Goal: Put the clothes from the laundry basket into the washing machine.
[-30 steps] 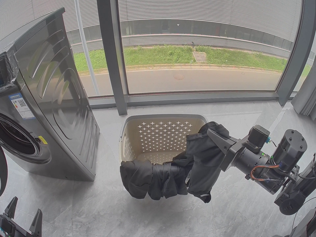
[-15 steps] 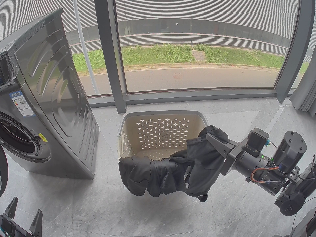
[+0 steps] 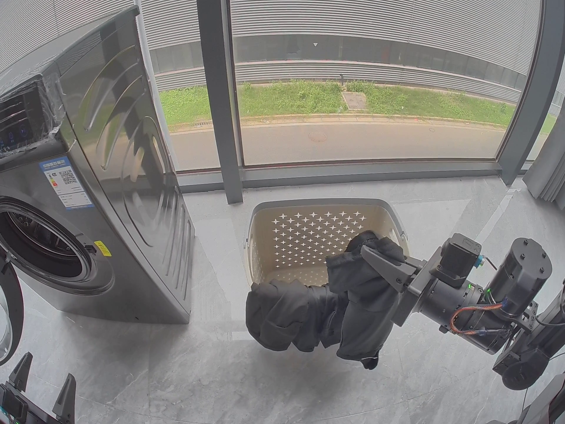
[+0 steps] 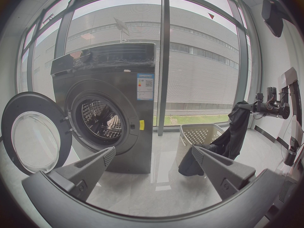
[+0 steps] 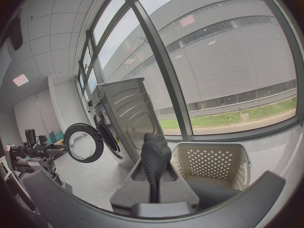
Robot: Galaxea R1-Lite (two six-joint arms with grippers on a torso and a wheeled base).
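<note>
the laundry basket [image 3: 318, 237] is cream with rows of star-shaped holes and a grey rim. the clothes [image 3: 294, 319] over its near edge are plain black. the washing machine [image 3: 129, 166] to its left is glossy dark grey, with a yellow sticker [image 3: 102, 248] and a blue-and-white label [image 3: 66, 182]. the floor [image 3: 206, 378] under it is pale grey, marble-veined.

Laundry corner set up in an office-like room

A grey washing machine [image 3: 118, 178] and a laundry basket [image 3: 321, 202] stand on a polished stone floor [image 3: 176, 378] by floor-to-ceiling windows [image 3: 376, 60], under a panelled ceiling [image 5: 41, 26].
</note>
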